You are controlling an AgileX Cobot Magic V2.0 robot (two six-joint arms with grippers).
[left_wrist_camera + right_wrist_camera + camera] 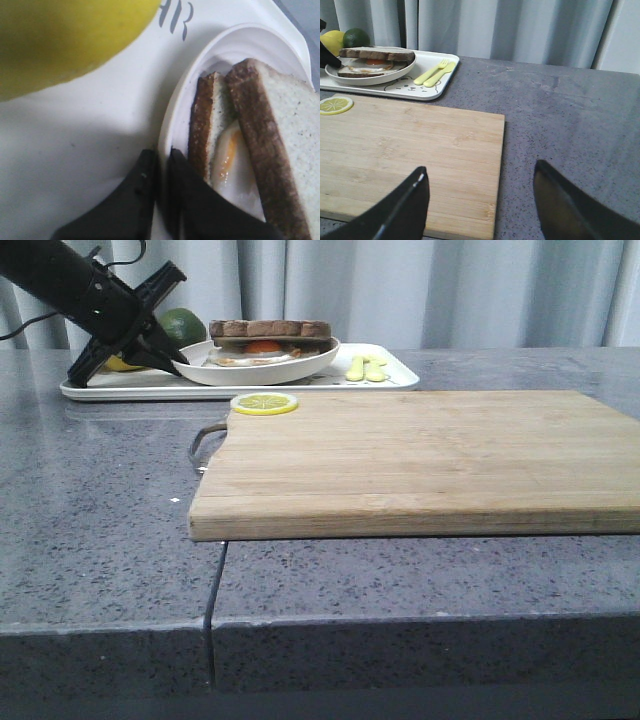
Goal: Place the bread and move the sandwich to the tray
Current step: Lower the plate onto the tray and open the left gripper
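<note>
On the tray [395,378], the sandwich [268,342], left hand [161,162] clamped on its plate rim; right hand [480,200] apart.

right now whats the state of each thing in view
sandwich: stacked, bread on top of the egg, on its plate on the tray
tray: holds the plate and yellow cutlery
left gripper: shut on the plate rim
right gripper: open, holding nothing, above the board's edge
cutting board: flat on the table
lemon slice: flat on the board's corner
</note>
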